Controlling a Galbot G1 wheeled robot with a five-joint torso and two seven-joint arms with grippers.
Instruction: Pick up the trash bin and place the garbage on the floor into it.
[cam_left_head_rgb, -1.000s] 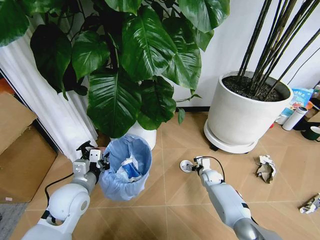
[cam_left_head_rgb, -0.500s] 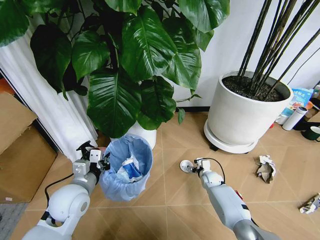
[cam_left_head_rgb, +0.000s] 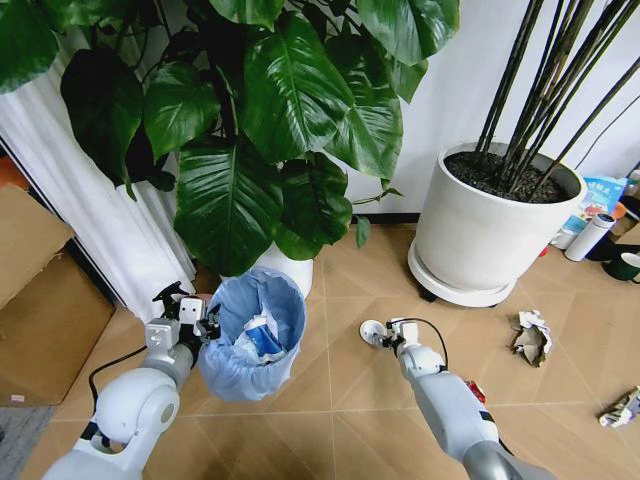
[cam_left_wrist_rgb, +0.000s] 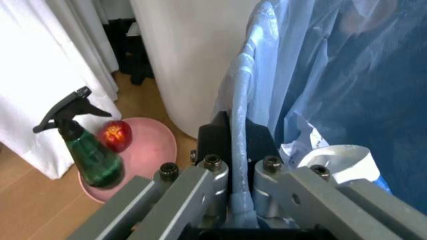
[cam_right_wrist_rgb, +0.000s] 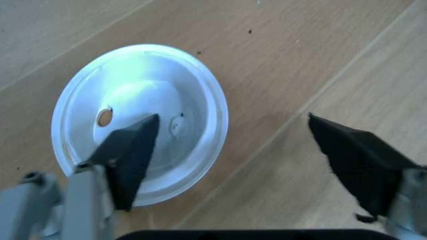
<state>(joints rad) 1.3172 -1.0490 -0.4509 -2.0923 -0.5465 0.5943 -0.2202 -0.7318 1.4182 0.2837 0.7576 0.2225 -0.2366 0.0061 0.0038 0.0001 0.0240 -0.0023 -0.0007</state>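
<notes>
While the left gripper (cam_left_wrist_rgb: 233, 200) pinches its rim, one trash bin (cam_left_head_rgb: 252, 335) sits by the plant. Garbage on the floor (cam_left_head_rgb: 340, 400): one white disc (cam_right_wrist_rgb: 140, 122), two crumpled pieces (cam_left_head_rgb: 532, 336). Right gripper (cam_right_wrist_rgb: 233, 155), jaws spread, has edged closer over the disc.

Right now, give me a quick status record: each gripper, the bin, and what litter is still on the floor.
left gripper: jaws shut on the rim of the bin, beside the leafy plant
right gripper: jaws open, low over the floor, one tip above the white disc, the other over bare planks
bin contents: blue-white litter inside the blue liner
litter on floor: white disc, crumpled wad near the big pot, wrapper at far right
</notes>
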